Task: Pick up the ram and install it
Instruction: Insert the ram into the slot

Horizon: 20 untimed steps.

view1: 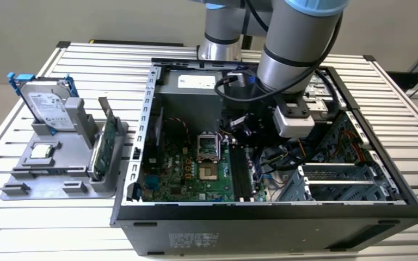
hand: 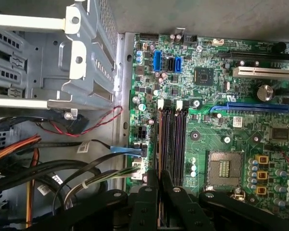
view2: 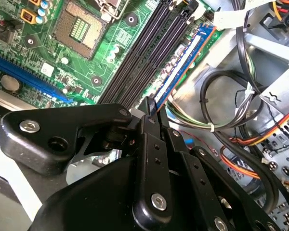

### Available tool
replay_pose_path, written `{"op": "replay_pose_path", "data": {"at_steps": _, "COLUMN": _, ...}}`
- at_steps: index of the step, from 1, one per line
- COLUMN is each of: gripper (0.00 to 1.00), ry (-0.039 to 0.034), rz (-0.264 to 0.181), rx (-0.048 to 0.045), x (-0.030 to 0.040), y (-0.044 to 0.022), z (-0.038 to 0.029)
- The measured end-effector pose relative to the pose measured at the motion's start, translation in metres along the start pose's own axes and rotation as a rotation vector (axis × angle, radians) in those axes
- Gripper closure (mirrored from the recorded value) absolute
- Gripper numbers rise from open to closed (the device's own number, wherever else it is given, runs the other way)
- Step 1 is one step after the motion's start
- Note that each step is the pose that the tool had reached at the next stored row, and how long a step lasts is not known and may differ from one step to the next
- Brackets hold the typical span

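Second wrist view: the long, thin blue-green ram stick (view2: 183, 62) is clamped edgewise between the black gripper (view2: 151, 113) jaws. It is seen above the board, just to the cable side of the black motherboard slots (view2: 149, 53); it is not yet seated.

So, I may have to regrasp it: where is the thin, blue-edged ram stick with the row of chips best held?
Hold it by its upper long edge, pinching the two flat faces and coming straight down from above. The ram stick stands on edge along the black memory slots, and its lower edge must stay free to go into one.
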State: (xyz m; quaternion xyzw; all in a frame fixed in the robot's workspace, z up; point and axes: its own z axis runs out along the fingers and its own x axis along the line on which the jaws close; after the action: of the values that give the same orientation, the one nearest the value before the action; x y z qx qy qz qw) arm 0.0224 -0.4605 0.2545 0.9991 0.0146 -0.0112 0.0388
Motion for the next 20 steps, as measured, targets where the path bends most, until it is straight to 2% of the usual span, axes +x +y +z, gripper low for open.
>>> {"op": "replay_pose_path", "data": {"at_steps": 10, "gripper": 1.0, "ry": -0.0007, "rz": 0.008, "rx": 0.0002, "x": 0.0003, "y": -0.001, "z": 0.0135}}
{"op": "replay_pose_path", "data": {"at_steps": 20, "gripper": 1.0, "ry": -0.0015, "rz": 0.018, "rx": 0.0005, "x": 0.0005, "y": -0.0017, "z": 0.0226}}
